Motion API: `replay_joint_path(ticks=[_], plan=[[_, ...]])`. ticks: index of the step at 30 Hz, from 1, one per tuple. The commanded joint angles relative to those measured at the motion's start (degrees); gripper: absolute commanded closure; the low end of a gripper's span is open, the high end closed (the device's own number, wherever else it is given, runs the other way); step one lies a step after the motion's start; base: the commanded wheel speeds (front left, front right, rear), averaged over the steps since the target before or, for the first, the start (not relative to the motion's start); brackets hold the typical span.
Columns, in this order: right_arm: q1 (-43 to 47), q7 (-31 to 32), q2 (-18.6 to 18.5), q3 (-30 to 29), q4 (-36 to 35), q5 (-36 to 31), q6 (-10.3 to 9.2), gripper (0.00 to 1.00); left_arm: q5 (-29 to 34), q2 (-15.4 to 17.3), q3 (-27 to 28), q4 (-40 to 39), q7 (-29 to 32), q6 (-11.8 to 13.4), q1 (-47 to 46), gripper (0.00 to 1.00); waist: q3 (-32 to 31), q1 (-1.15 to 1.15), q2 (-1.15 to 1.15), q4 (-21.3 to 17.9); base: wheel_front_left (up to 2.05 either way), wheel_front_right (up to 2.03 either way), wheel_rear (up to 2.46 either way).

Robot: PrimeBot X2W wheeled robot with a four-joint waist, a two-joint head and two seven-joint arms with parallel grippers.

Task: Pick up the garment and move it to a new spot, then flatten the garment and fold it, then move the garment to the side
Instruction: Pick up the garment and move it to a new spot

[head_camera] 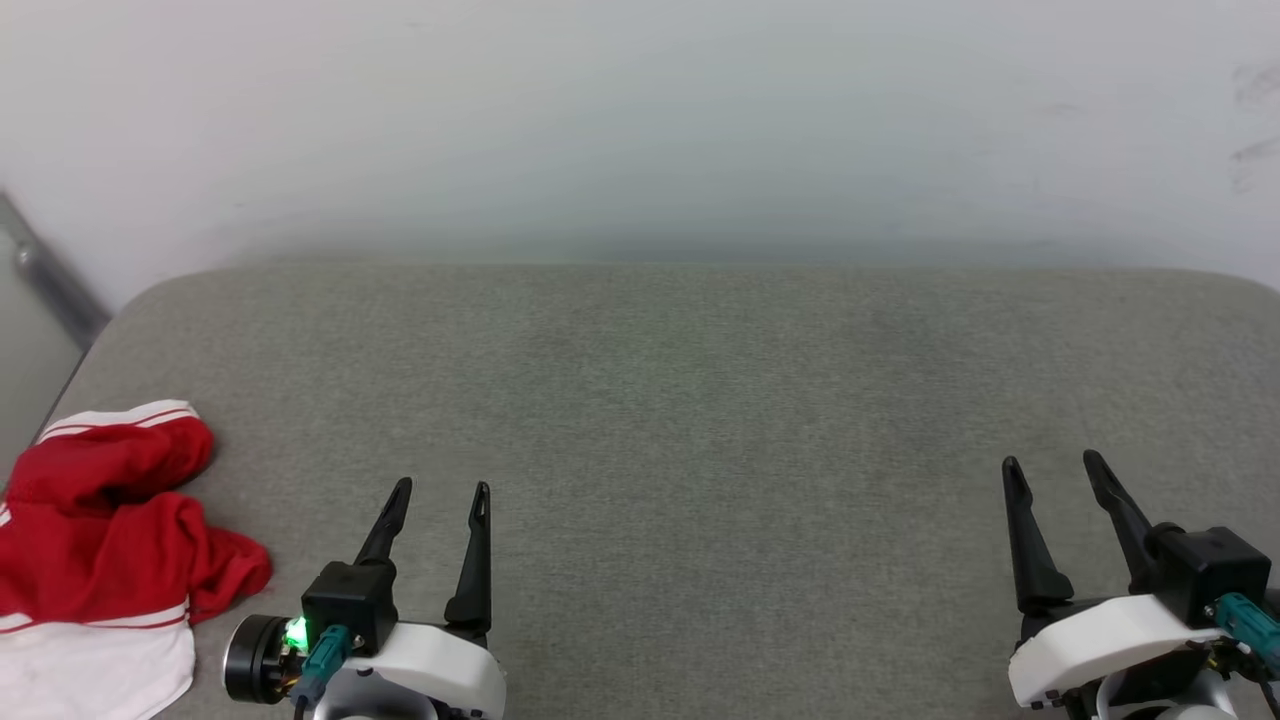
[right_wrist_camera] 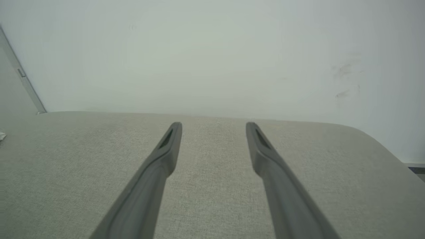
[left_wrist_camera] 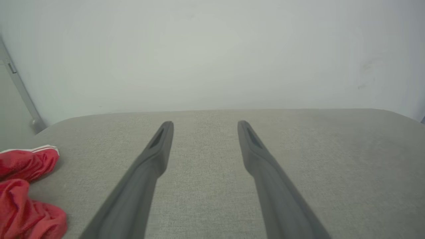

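Pickup pending: the garment sits crumpled at nine o'clock of the left gripper (wide open, empty, as is the right gripper), which should reach it next.

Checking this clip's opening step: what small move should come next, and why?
Probably swing the left gripper leftward to the garment: it lies crumpled, untouched, at the cushion's left edge, nearest that open gripper; the right gripper, also open, is far off.
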Motion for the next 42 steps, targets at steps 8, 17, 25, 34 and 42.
replay_joint_path(ticks=[8, 17, 25, 34, 42], plan=[[-0.80, 0.17, 0.06, 2.32, -1.78, 0.28, -0.02, 0.00, 0.20, 0.04, 1.26, 0.28, -0.15, 0.19, -1.19, 0.00, 0.38, 0.00, 0.00, 7.04, 0.00, 0.00, 0.00], [-1.64, 0.77, 0.07, 5.53, -3.02, 0.33, -0.02, 0.00, 0.28, 0.15, 3.52, -0.35, -0.15, 0.88, -0.81, 0.00, 1.07, 0.00, 0.00, 15.33, 0.00, 0.00, 0.00], [-2.20, 1.18, 0.06, 8.19, -3.82, 0.28, -0.02, 0.00, 0.19, 0.53, 5.65, -0.84, -0.15, 0.95, -0.23, 0.00, 1.57, 0.00, 0.00, 21.53, 0.00, 0.00, 0.00], [-2.74, 1.44, 0.06, 9.75, -4.35, 0.11, -0.02, 0.00, 0.56, 0.71, 7.00, -1.41, -0.15, 0.78, -0.12, 0.00, 2.30, 0.00, 0.00, 25.71, 0.00, 0.00, 0.00], [-3.12, 1.71, 0.06, 10.20, -4.51, 0.03, -0.02, 0.00, 1.07, 1.22, 7.89, -1.62, -0.15, 0.19, -1.60, 0.00, 3.27, 0.00, 0.00, 26.26, 0.00, 0.00, 0.00]])
